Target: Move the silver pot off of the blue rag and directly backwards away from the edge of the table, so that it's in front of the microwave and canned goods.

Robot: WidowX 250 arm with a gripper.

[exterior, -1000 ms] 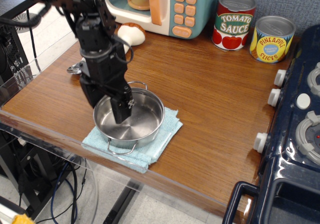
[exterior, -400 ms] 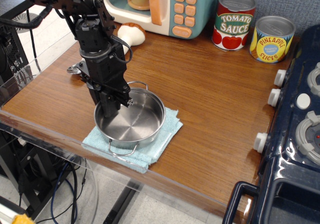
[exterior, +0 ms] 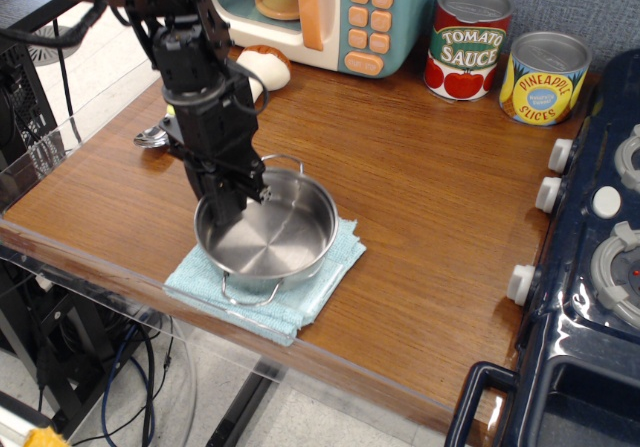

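Note:
The silver pot [exterior: 270,232] is over the blue rag [exterior: 303,292] near the front edge of the table [exterior: 430,187], slightly tilted and raised. My gripper [exterior: 226,215] comes down from above at the pot's left rim and is shut on it, one finger inside the pot and the other hidden outside. The microwave [exterior: 335,7] stands at the back, with the tomato sauce can [exterior: 468,42] and the pineapple can [exterior: 543,77] of the canned goods to its right.
A white and brown mushroom-like toy [exterior: 264,65] lies in front of the microwave. A small metal utensil [exterior: 150,138] lies behind my arm at the left. A dark navy toy stove [exterior: 600,267] with white knobs fills the right side. A clear acrylic rim [exterior: 90,267] lines the table's front.
The gripper has closed on the pot's left rim. Pot and gripper have shifted slightly back and to the right, the pot lifting off the rag.

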